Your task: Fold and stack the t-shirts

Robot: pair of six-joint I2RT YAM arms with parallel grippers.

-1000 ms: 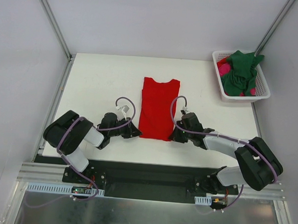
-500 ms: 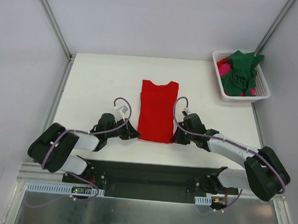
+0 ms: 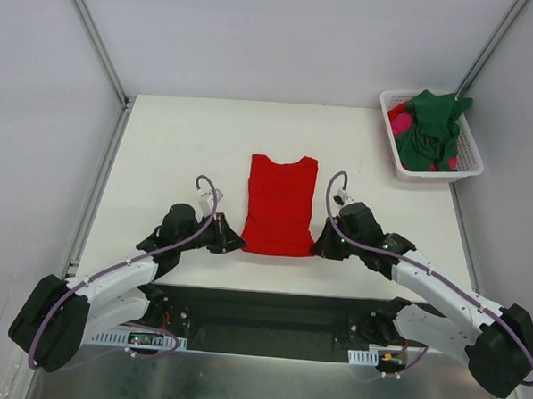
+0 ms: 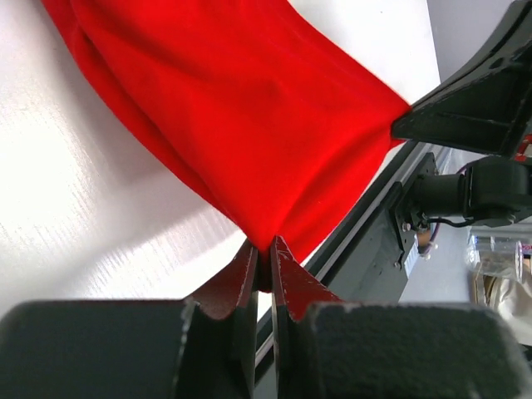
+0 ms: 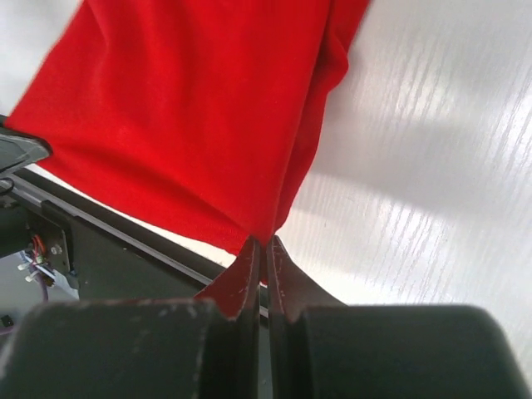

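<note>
Big white table, with lots of bare top left, right and behind the red t-shirt. Red t-shirt close to the front edge, neck pointing away. White basket far off to its back right, holding a green t-shirt and a pink t-shirt. Left gripper pinched tight on the red t-shirt's near left corner, right gripper pinched tight on its near right corner.

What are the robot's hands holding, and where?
The red t-shirt. The left gripper pinches its near left corner, the right gripper its near right corner.
</note>
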